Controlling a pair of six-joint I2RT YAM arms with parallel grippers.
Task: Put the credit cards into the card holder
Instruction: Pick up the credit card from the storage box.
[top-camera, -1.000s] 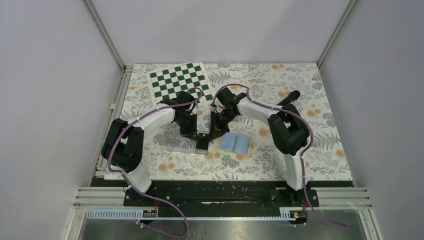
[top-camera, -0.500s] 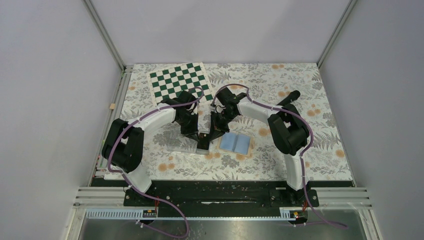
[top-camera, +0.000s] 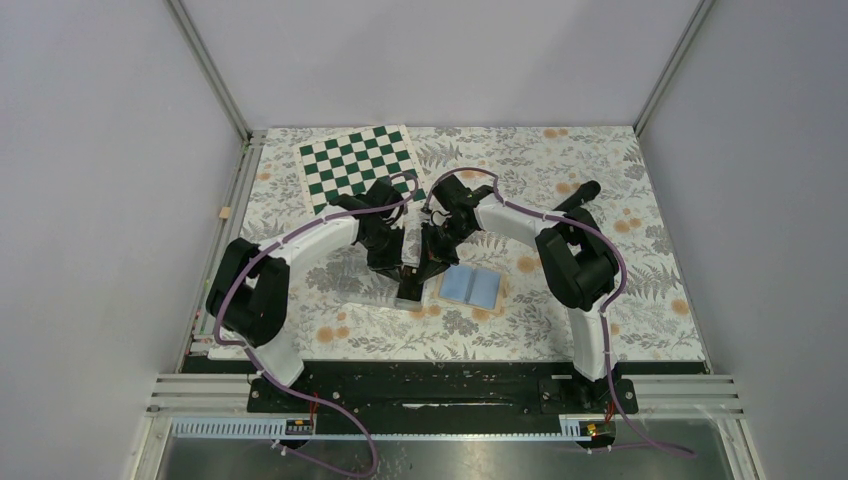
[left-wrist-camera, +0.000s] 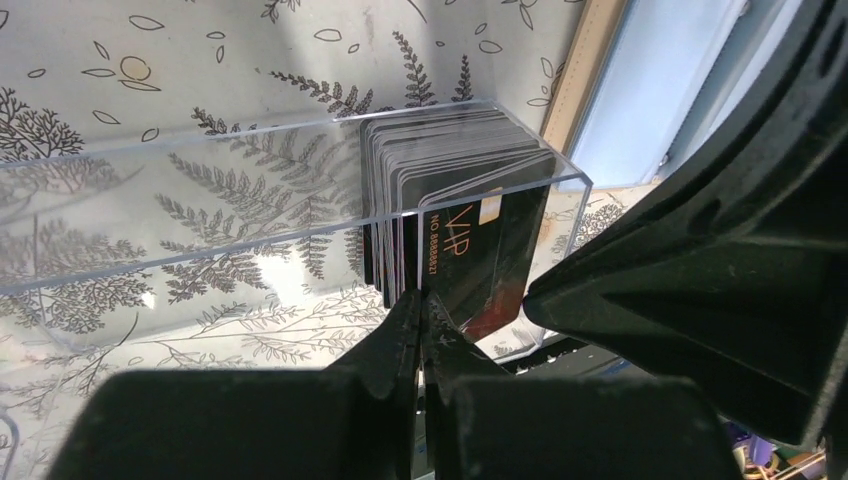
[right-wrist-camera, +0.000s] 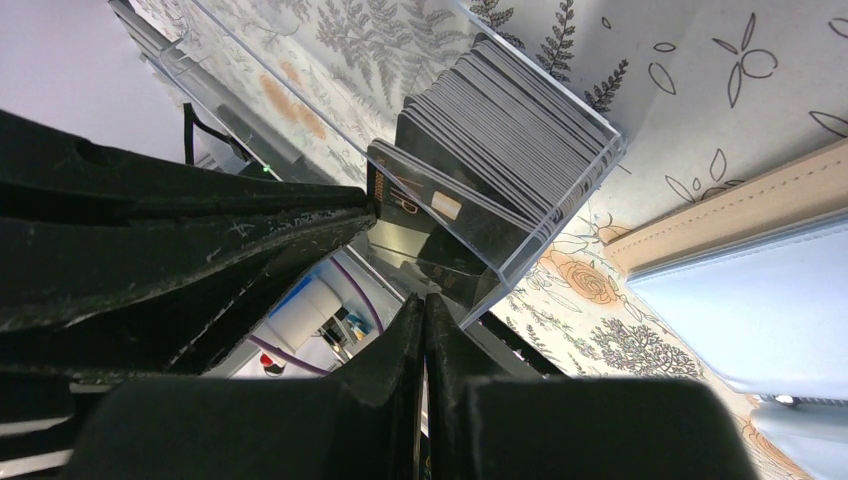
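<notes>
I have my left gripper (left-wrist-camera: 420, 305) and right gripper (right-wrist-camera: 425, 305) both pressed together at the foremost of the thin black credit cards (left-wrist-camera: 450, 200) standing edgewise in the clear plastic tray (left-wrist-camera: 200, 180), though I cannot tell whether either pinches it, and the open blue-lined tan card holder (top-camera: 470, 287) lies just right of the right one.

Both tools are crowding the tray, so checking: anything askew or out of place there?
The frontmost credit card, marked VIP, leans away from the rest of the credit cards standing in the clear tray, leaving a gap instead of sitting flush. Nothing looks spilled or damaged; the card holder lies open beside the tray.
</notes>
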